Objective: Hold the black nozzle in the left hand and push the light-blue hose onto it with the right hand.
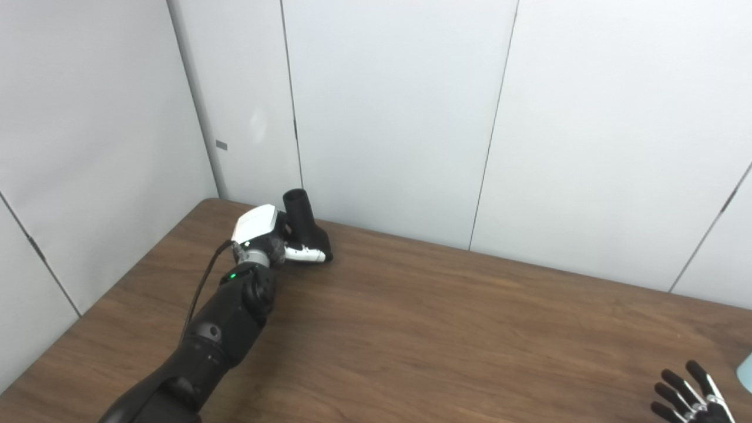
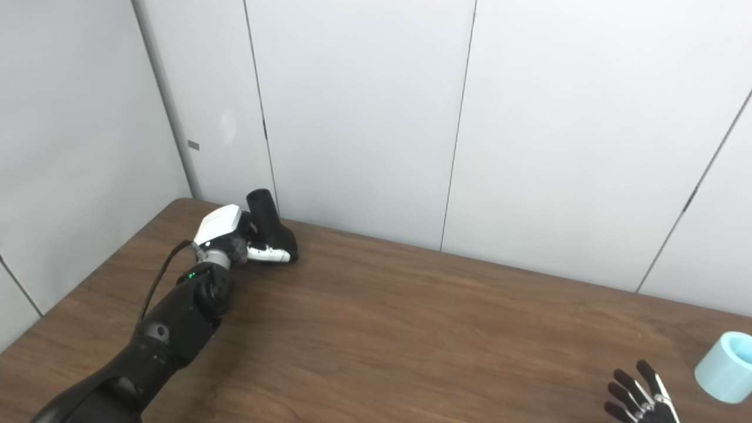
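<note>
The black nozzle (image 1: 304, 226) stands at the far left of the wooden table (image 1: 446, 329), round opening up, close to the wall. My left hand (image 1: 267, 238) reaches it from the left, its fingers closed around the nozzle's base. The light-blue hose (image 2: 728, 365) is a short tube lying at the table's right edge; in the left eye view only a sliver (image 1: 746, 370) shows. My right hand (image 2: 640, 396) is low at the bottom right, fingers spread and empty, a little left of the hose and apart from it.
White wall panels (image 1: 399, 117) run right behind the table's far edge and along its left side. The left arm (image 1: 217, 335) crosses the table's left part diagonally.
</note>
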